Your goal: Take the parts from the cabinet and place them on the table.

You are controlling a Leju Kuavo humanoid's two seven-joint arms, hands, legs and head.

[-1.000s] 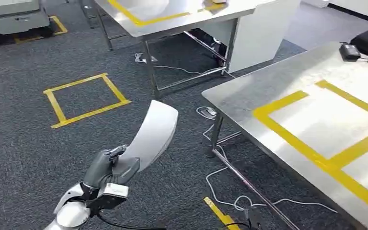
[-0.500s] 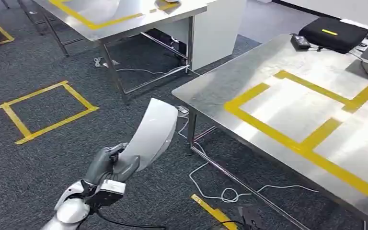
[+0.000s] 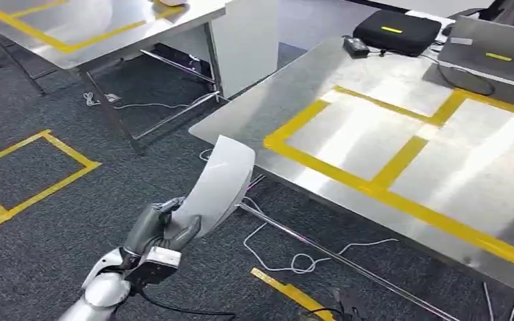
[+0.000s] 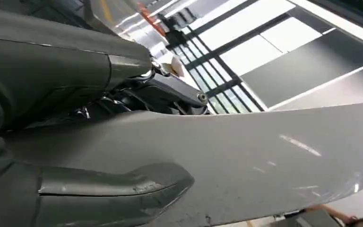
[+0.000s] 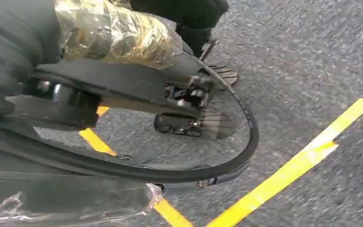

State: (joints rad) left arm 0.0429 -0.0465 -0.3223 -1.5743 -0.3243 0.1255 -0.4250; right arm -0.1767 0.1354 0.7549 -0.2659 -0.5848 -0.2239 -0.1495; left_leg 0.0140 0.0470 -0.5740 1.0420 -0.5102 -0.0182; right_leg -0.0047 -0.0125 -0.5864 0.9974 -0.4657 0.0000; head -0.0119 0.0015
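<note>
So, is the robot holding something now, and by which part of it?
Yes. The left hand grips a curved white panel by its lower end; the rest of it rises free, beside the steel table. The right hand holds nothing.

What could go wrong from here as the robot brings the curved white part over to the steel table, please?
The left hand grips the curved white part only at its lower end, so the long free end could swing or slip. That top end is close to the steel table corner and may knock its edge. White cables lie on the carpet beside the table legs, a possible tripping hazard.
</note>
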